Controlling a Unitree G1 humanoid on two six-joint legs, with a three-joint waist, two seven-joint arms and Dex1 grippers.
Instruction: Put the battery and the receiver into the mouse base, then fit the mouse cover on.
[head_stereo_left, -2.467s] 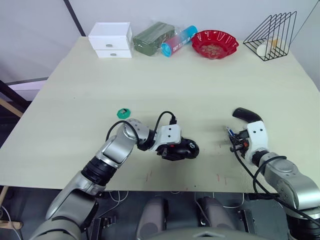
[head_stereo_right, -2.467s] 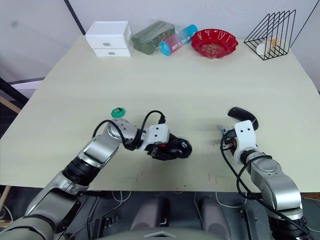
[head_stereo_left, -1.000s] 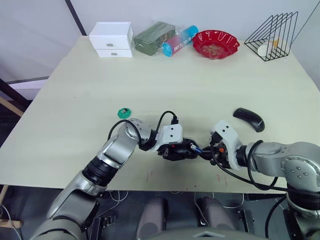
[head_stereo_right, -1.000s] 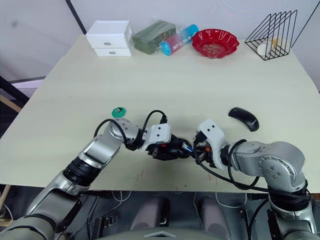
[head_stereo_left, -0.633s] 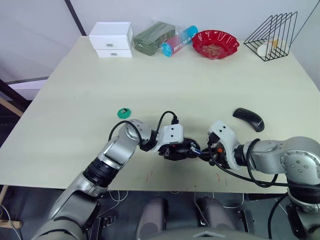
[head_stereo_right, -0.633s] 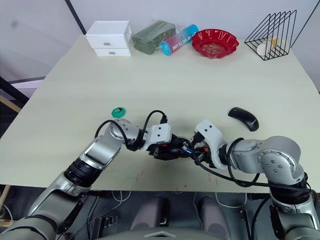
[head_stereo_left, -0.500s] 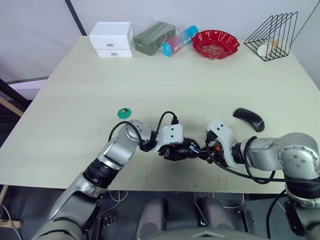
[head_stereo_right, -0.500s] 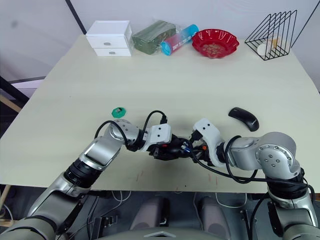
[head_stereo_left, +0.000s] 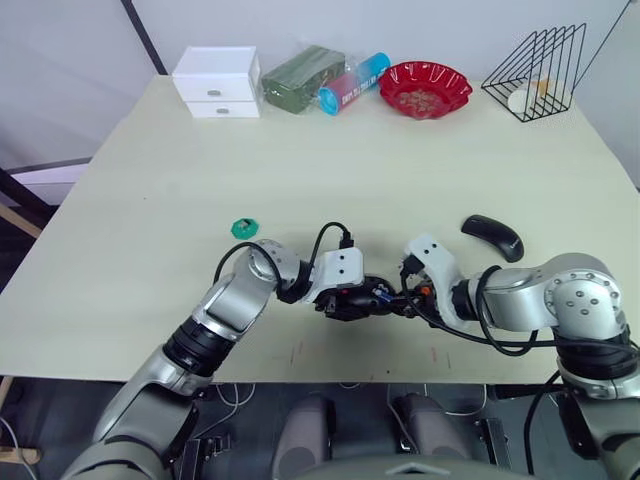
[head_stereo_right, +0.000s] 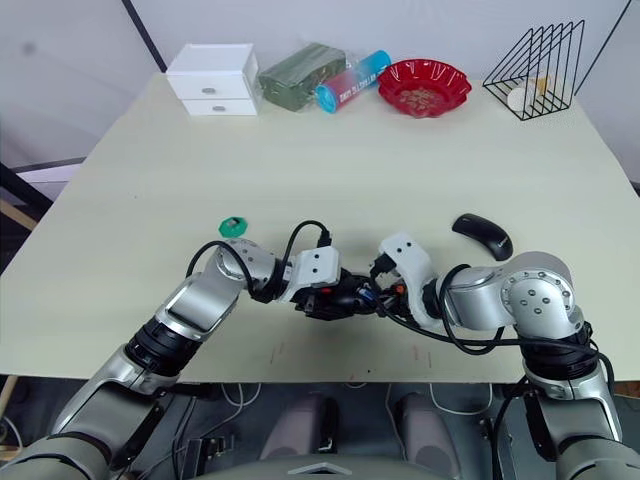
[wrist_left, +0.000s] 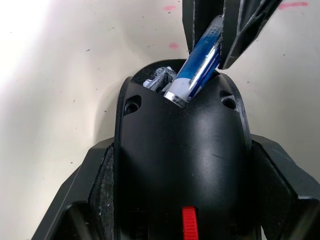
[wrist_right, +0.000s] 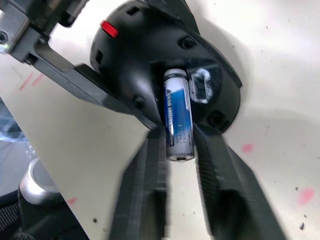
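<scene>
battery (wrist_right: 178, 120): held slantwise between the right gripper's fingers, its far end lowered into the open slot of the mouse base, its near end raised above the rim; white and blue wrapping is seen.
mouse base (wrist_left: 182, 165): gripped at the near middle of the table, a red part shown on its black top face; a clear small part is seen beside the battery slot.
left gripper (head_stereo_left: 352, 297): fingers are closed against the two sides of the mouse base, which is clamped between them.
right gripper (head_stereo_left: 403, 299): fingers are pinched onto the battery near its raised end; the gripper is met nose to nose with the left one over the base.
mouse cover (head_stereo_left: 494, 236): laid on the table beyond the right arm, apart from the base, untouched.
green disc (head_stereo_left: 244, 228): laid on the table just beyond the left forearm.
far edge of the table (head_stereo_left: 400, 170): white drawer box (head_stereo_left: 217, 81), green packet (head_stereo_left: 304, 71), blue-capped tube (head_stereo_left: 353, 82), red bowl (head_stereo_left: 424, 88) and black wire rack (head_stereo_left: 534, 72) are lined up, well apart from the work.
</scene>
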